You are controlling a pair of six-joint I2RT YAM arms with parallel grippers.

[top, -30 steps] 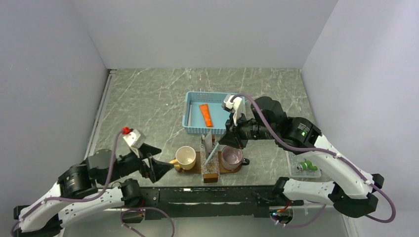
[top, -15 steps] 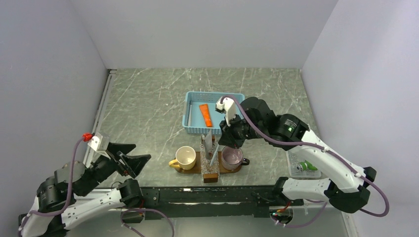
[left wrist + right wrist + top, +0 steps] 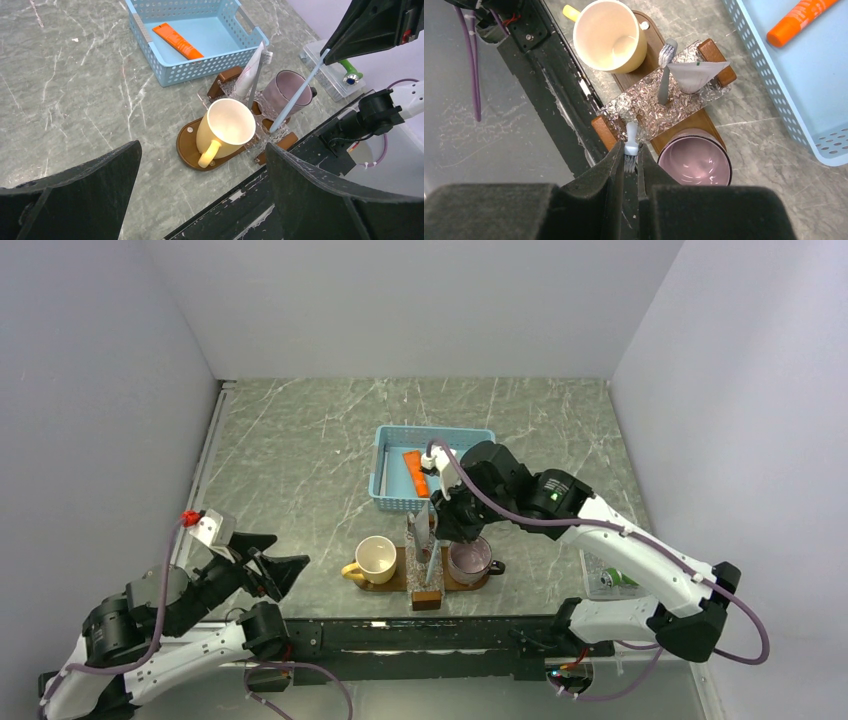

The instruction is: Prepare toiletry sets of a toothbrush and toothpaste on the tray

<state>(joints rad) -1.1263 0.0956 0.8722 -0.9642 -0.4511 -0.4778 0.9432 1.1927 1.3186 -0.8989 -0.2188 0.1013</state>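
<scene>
The toothbrush (image 3: pixel 300 90) is pinched at its bristle end between the right gripper's (image 3: pixel 630 153) fingers. Its handle slants down from them into the clear holder (image 3: pixel 649 102) on the tray (image 3: pixel 648 31), gripped by the head, I'd judge, so the handle can slot in upright. The purple cup (image 3: pixel 694 160) sits just beside those fingers. The left gripper (image 3: pixel 270 570), fingers spread wide, hangs well apart and grips nothing.

I have the right gripper (image 3: pixel 438 534) over the tray (image 3: pixel 392 586), pinching the toothbrush (image 3: pixel 431 558) nearly upright between the cream mug (image 3: pixel 376 558) and the purple cup (image 3: pixel 468 560). My left gripper (image 3: pixel 288 551) hangs spread wide above the counter (image 3: pixel 300 440), well left of the tray.
</scene>
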